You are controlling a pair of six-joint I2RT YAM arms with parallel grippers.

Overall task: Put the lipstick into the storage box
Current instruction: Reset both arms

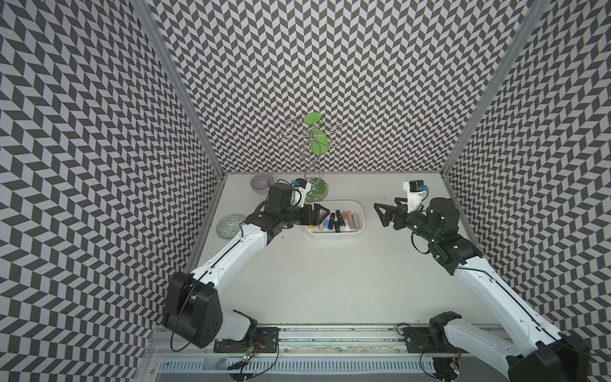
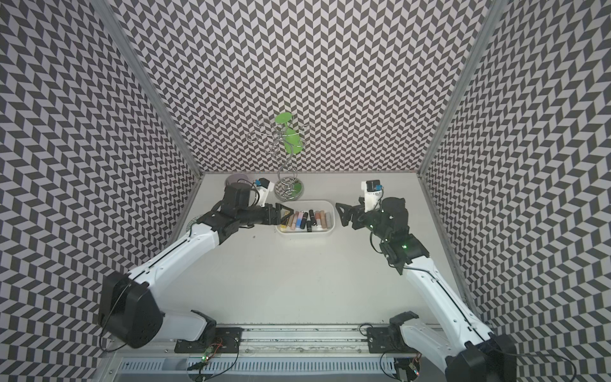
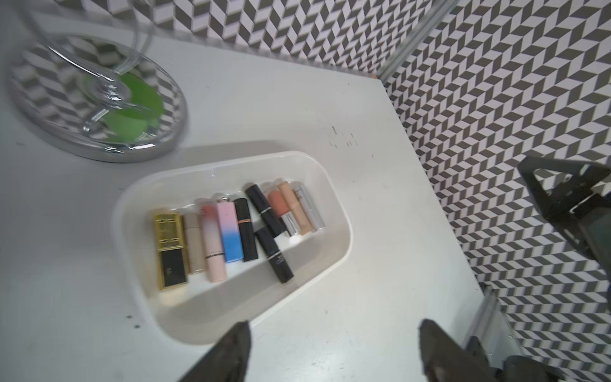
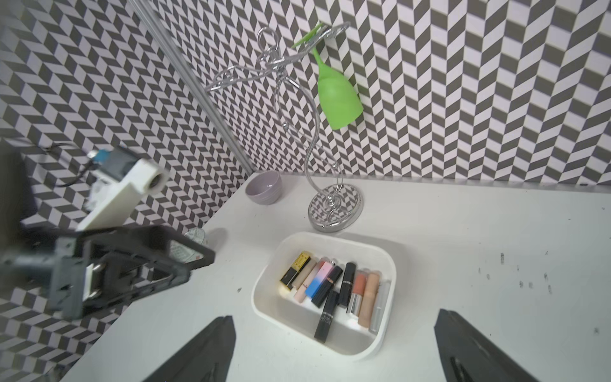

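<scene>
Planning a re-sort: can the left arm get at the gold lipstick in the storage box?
Probably yes: the open left claw hovers by the storage box end where the gold lipstick lies uncovered.

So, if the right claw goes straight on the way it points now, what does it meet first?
Probably the storage box: the right claw, open, points at its near end wall. Its height is unclear, so it may pass above the rim.
</scene>
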